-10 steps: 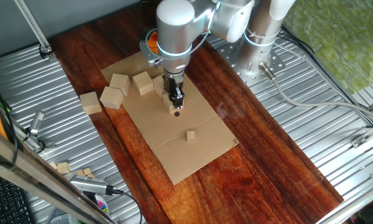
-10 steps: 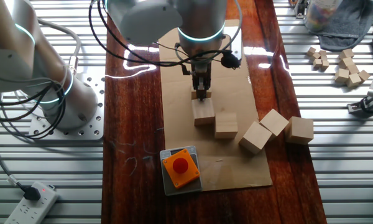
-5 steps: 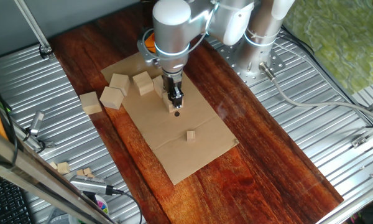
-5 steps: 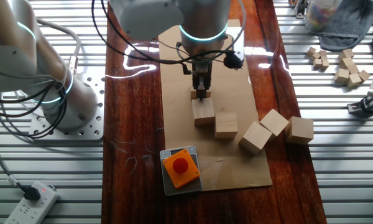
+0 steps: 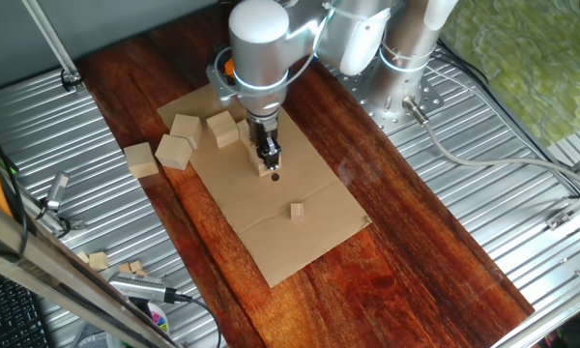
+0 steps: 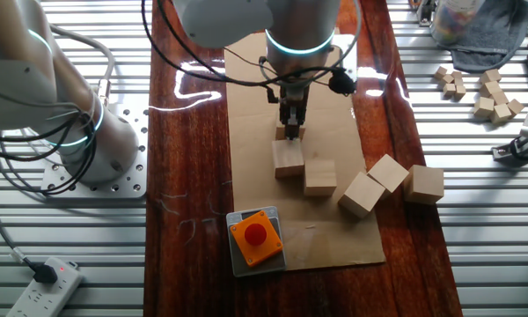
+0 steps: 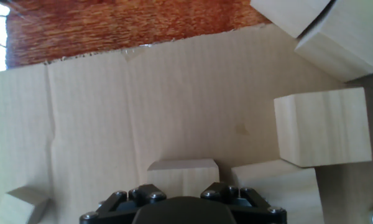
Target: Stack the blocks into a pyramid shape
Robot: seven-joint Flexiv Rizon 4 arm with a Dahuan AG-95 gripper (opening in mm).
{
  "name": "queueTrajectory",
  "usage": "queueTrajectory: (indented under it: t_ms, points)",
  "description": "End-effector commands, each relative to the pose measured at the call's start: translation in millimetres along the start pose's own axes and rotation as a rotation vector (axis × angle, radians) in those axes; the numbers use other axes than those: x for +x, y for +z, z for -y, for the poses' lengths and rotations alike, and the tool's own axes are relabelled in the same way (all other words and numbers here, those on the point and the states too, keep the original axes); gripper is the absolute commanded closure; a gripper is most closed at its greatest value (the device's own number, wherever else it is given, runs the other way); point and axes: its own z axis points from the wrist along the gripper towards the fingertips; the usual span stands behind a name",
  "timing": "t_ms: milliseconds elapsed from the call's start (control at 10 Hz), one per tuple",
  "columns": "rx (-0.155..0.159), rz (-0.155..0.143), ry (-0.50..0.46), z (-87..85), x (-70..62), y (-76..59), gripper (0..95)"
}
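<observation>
Pale wooden blocks lie on a cardboard sheet (image 5: 290,227). One fixed view shows three blocks (image 5: 185,128) (image 5: 222,129) (image 5: 174,152) on the sheet and another (image 5: 141,159) just off it. The other fixed view shows a loose row (image 6: 289,158) (image 6: 319,176) (image 6: 363,194) ending in a tilted pair (image 6: 390,172) (image 6: 425,185). My gripper (image 5: 270,171) (image 6: 291,134) points straight down at sheet level, beside the row's end. It looks shut on a further block (image 7: 183,173) (image 6: 282,132), centred under the hand. The fingertips are hidden in the hand view.
A much tinier wooden cube (image 5: 297,210) sits alone on the sheet. A grey and orange box with a red button (image 6: 255,236) stands at the sheet's end near the robot base. Small cubes (image 6: 493,97) and tools lie on the ribbed metal beside the wooden top.
The arm has shifted slightly sideways toward the block cluster, left in one fixed view and right in the other. The block at its tips moved along with it. The other blocks stayed put.
</observation>
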Motion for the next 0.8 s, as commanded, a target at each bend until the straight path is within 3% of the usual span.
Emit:
queueTrajectory:
  t_ms: [100, 300, 800]
  points:
    - [0.008, -0.011, -0.003, -0.1, 0.0, -0.7, 95.0]
    - [0.012, -0.021, -0.005, 0.0, 0.2, -0.3, 95.0]
    - [0.055, -0.084, -0.005, -5.2, 2.5, -5.0, 95.0]
